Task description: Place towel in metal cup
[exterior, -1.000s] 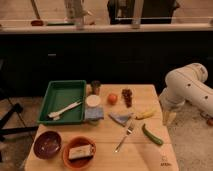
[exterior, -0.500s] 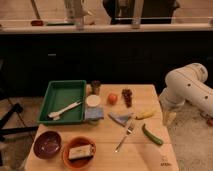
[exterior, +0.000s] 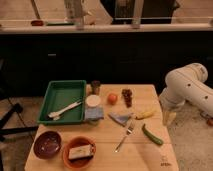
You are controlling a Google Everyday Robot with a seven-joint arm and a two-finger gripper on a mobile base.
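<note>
The arm [exterior: 189, 86] is glossy off-white, built of thick, rounded, bulbous segments with smooth shells. Its pale, narrower gripper [exterior: 169, 119] hangs at three o'clock of the table [exterior: 145, 156], just beside its edge.

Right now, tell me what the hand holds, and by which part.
Nothing. The hand hangs empty off the right edge of the table; the towel lies on it.

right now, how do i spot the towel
On the wooden table, left of the gripper hanging past its right edge, look just in front of the orange-red fruit. The towel is the thin, pale blue-grey triangular cloth, flatter than the squarer pad on its left.
</note>
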